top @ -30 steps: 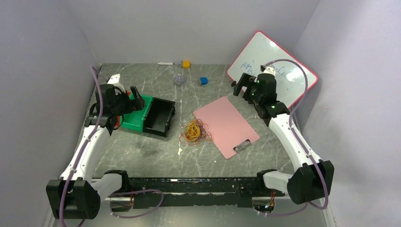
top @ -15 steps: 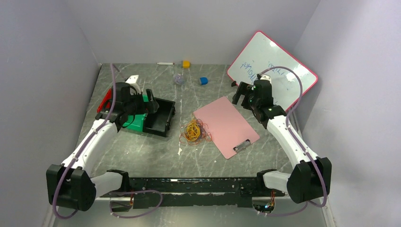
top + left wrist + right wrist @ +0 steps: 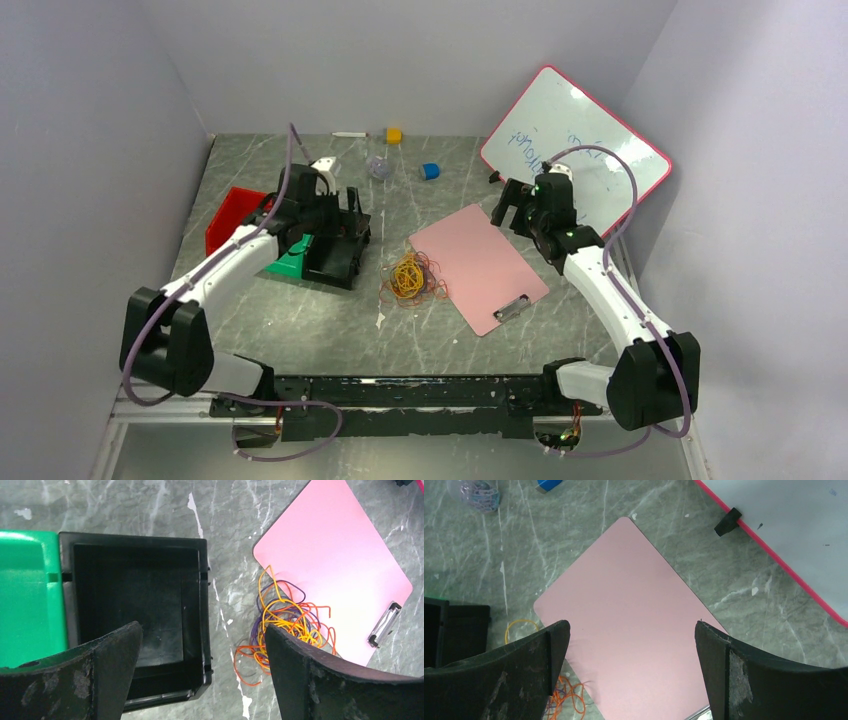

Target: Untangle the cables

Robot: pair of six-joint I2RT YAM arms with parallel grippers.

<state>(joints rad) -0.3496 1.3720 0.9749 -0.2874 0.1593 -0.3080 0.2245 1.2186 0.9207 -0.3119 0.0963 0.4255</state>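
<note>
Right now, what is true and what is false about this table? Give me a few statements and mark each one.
1. The cables lie heaped at the edge of the pink clipboard. True.
2. The left gripper is shut on the cables. False: it is open and empty, above the black bin.
3. The cables are inside the black bin. False: they lie on the table beside it.
4. The right gripper is open above the pink clipboard. True.
</note>
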